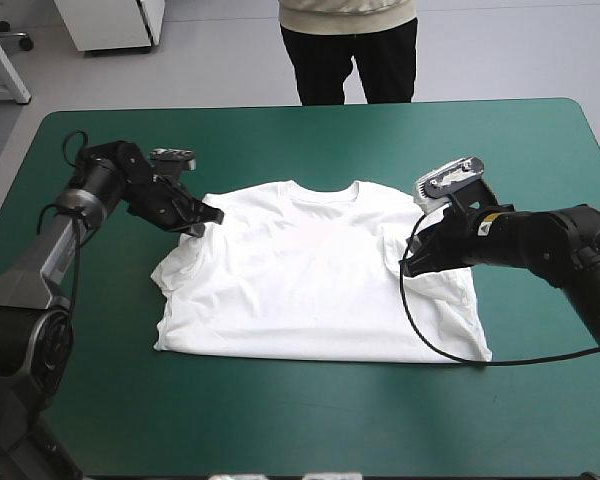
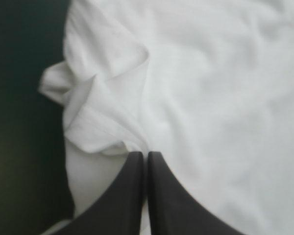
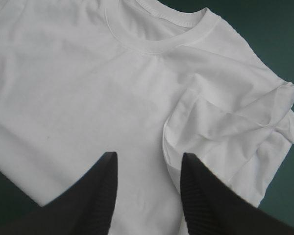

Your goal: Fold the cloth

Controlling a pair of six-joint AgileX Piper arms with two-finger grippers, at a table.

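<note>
The white T-shirt lies spread flat mid-table, collar toward the far edge, the right sleeve folded in over the body. My left gripper sits at the shirt's left shoulder. In the left wrist view its fingers are all but shut, cloth showing in the slit between them, with the crumpled left sleeve just ahead. My right gripper hovers at the shirt's right side. It stands open over the fabric, beside the folded right sleeve.
Teal-green cover runs as a broad strip between the shirt's hem and the near table edge. Narrower bands of cover lie to the left and right of the shirt, under both arms.
</note>
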